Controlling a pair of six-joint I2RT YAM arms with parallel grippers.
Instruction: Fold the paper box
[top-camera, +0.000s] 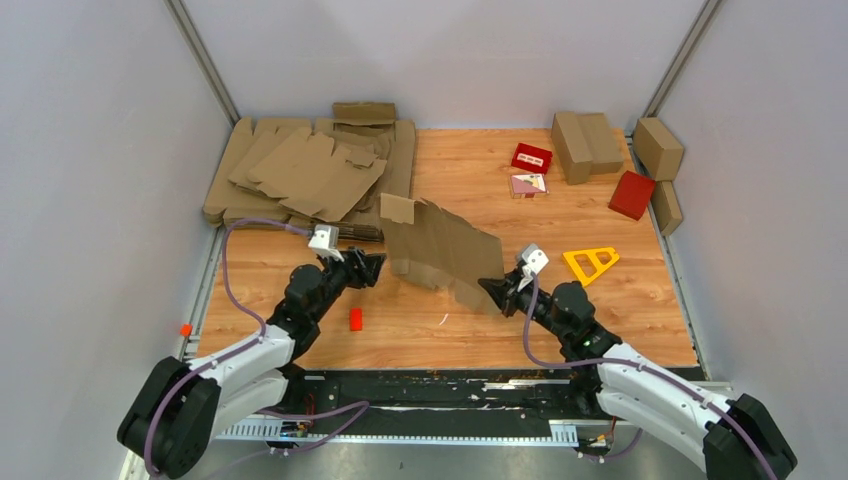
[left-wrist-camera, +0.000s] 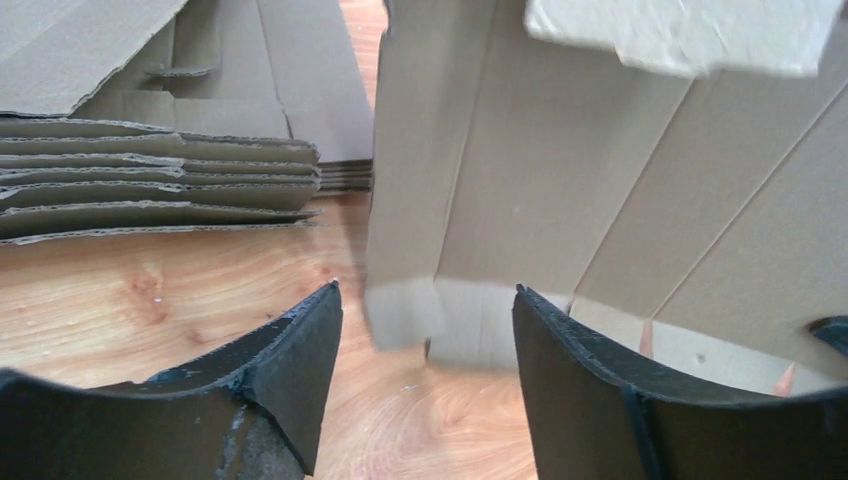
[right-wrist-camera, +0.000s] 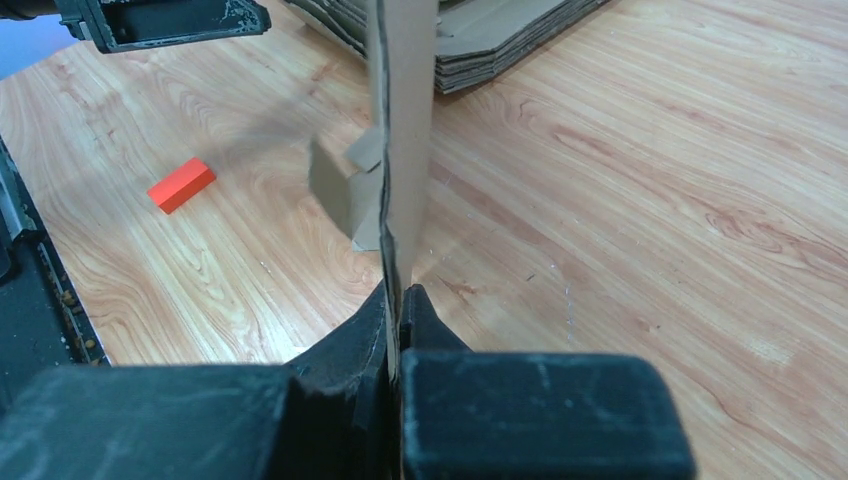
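On the wooden table (top-camera: 640, 320), we hold the paper box (top-camera: 440, 250), a flat creased sheet, raised mid-table. Our right gripper (top-camera: 492, 293) pinches its edge; our left gripper (top-camera: 372, 268) gapes just beside it. Seemingly nothing is folded yet; all folding remains.

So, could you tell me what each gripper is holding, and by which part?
The right gripper pinches the paper box by its near right edge; the left gripper is open, holding nothing.

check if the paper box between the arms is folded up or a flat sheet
Flat sheet, not folded into a box: the paper box is one thin layer, seen edge-on in the right gripper, panels spread.
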